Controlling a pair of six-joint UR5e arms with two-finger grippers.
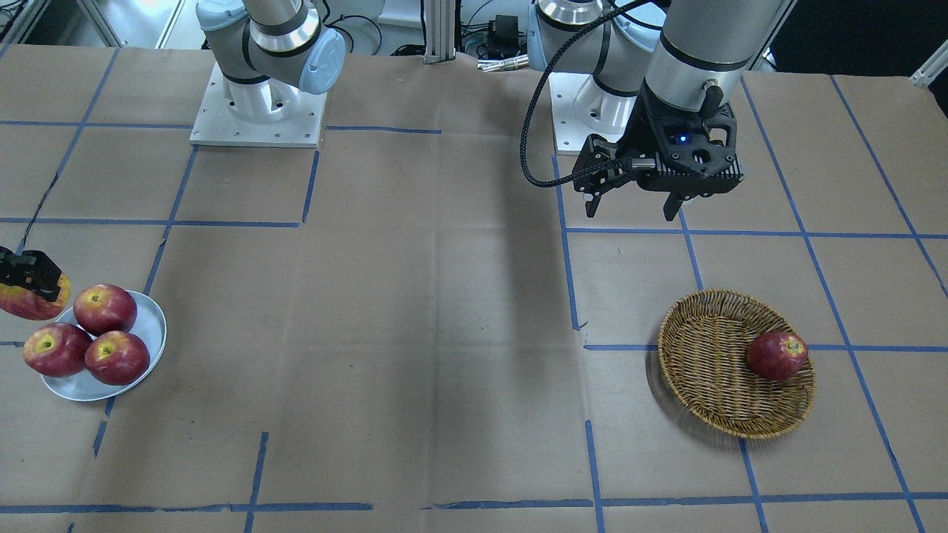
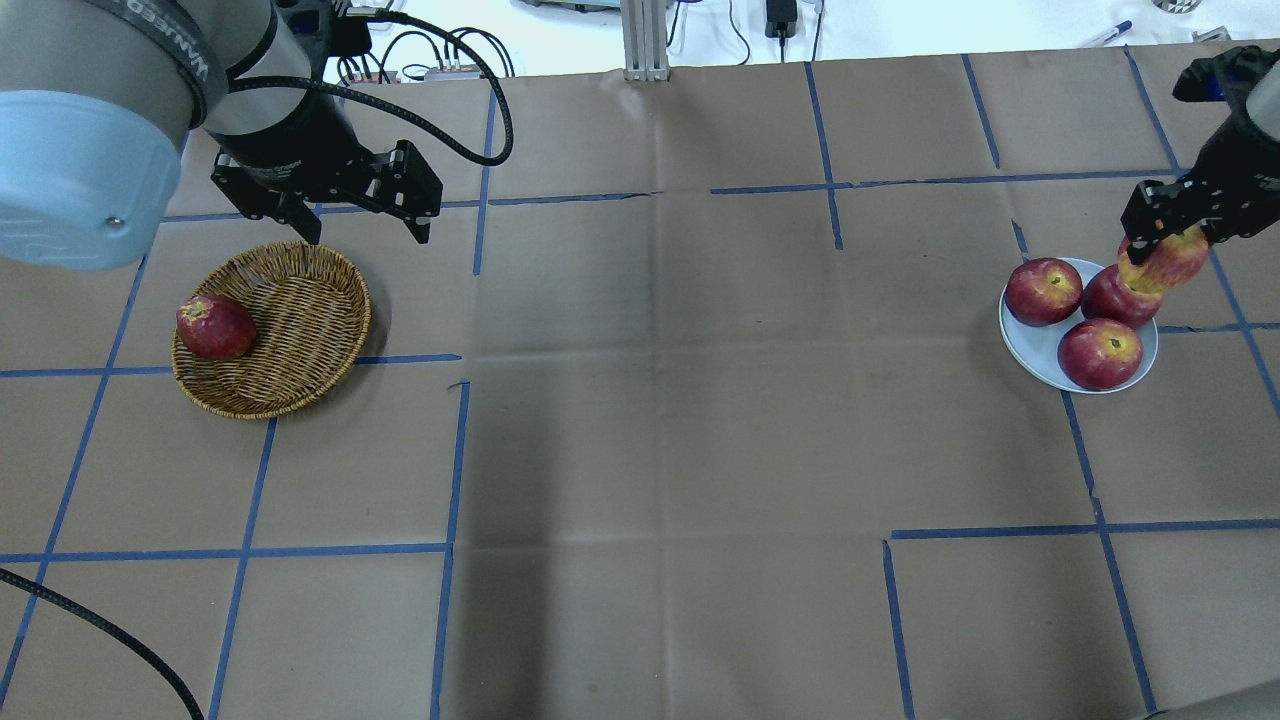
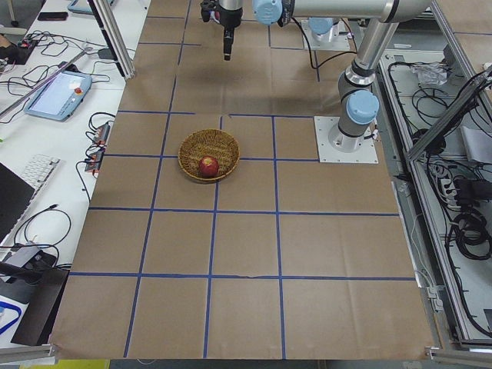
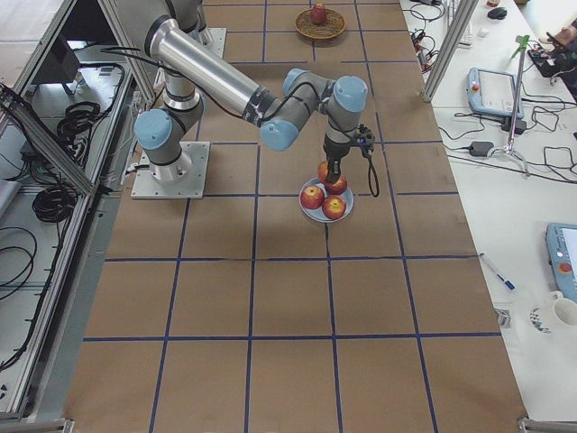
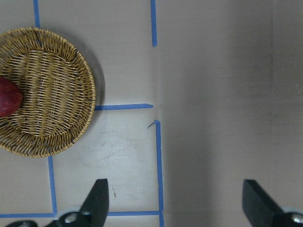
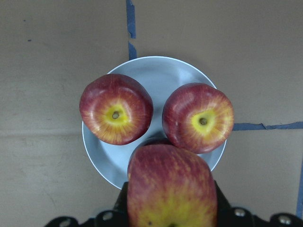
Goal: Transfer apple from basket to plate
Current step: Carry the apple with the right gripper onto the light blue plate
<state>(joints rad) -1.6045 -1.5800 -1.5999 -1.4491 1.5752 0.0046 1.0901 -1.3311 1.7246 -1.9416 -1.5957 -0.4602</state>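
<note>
The apple (image 2: 1170, 258), lighter red with a yellow streaked blush, is held in my right gripper (image 2: 1165, 250), which is shut on it just above the white-grey plate (image 2: 1035, 345). The right wrist view shows the apple (image 6: 171, 189) over the plate (image 6: 156, 71). Three darker red apples (image 2: 1043, 291) lie on the plate. The wicker basket (image 2: 300, 320) holds one dark red apple (image 2: 215, 327). My left gripper (image 2: 367, 237) is open and empty, raised beyond the basket's far rim.
The table is covered in brown paper with blue tape grid lines (image 2: 460, 460). The two arm bases (image 1: 258, 111) stand at the robot's side of the table. A black cable (image 2: 90, 620) crosses the near left corner.
</note>
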